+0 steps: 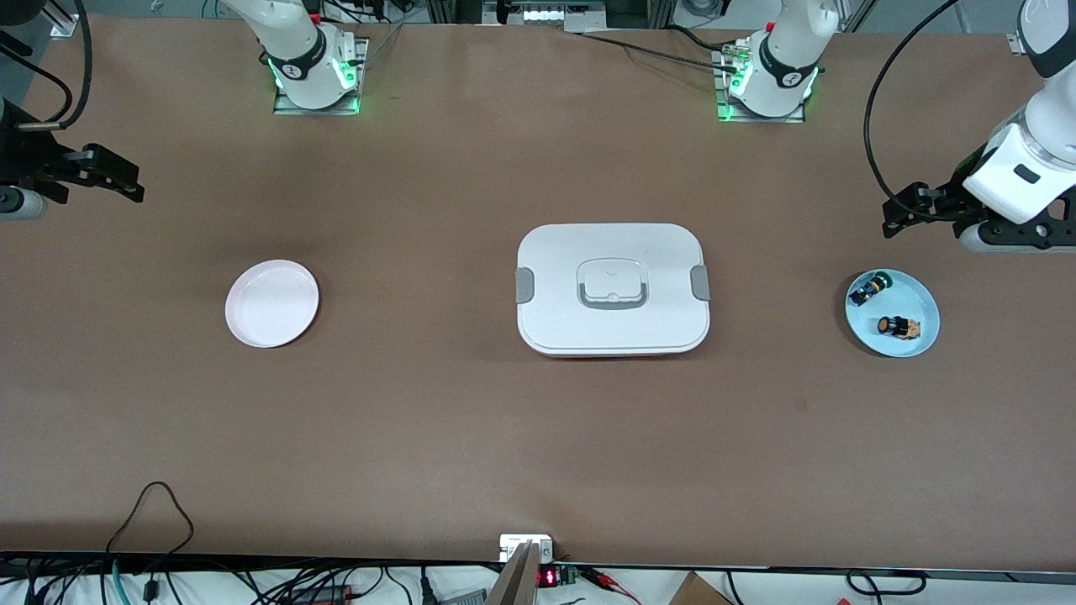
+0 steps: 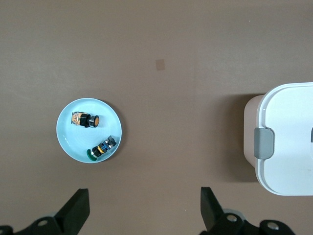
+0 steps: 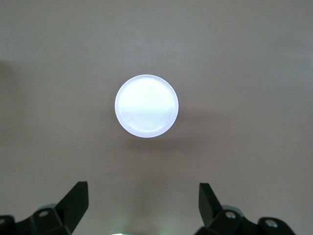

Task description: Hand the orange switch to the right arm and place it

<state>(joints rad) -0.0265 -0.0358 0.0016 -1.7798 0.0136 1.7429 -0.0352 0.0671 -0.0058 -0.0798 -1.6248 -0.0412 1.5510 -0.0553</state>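
Brown surface, both my hands raised and spread apart, empty.
Tiny orange-capped black switch lies in round pale-blue dish; left hand and right hand show in the front view with part of their arms, the rest cut off.

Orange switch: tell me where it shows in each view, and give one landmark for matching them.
Front view: the orange switch lies in the blue dish at the left arm's end of the table, nearer the front camera than the green-capped switch.
Left wrist view: the orange switch lies in the same dish, beside the green-capped switch.
Right wrist view: not in it.
Shared landmark: the white lidded box, in the front and left wrist views.
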